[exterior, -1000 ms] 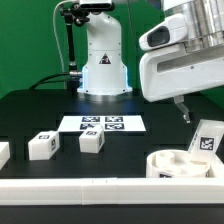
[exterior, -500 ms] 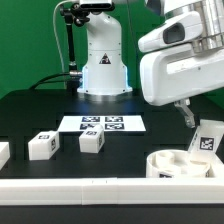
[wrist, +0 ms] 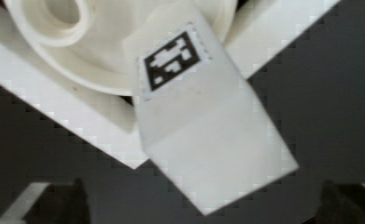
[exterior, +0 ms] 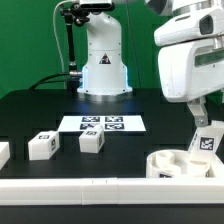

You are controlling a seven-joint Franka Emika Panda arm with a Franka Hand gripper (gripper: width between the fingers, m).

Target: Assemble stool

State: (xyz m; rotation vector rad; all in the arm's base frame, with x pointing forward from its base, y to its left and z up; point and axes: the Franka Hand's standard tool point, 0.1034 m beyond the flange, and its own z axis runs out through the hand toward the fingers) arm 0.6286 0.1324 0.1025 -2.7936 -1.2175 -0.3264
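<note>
Seat: white round plastic disc seat [exterior: 178, 160], flat on the black table [exterior: 150, 110], at the exterior view's right.
Leg: white blocky plastic leg [exterior: 207, 139] with a black-and-white square tag, leaning at the seat's rim.
Gripper: two-finger gripper [exterior: 203, 115] above that leg, fingers spread wide, gripping nothing.

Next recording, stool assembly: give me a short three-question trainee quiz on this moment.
1. True or false: the gripper is shut on a leg.
2. The tagged leg below the gripper stands nearest: A the seat, B the marker board, C the arm's base?
3. Fill in: the two whole legs on the exterior view's left lie ___ (touching/apart).
Key: 1 false, it is open; 2 A; 3 apart.
</note>
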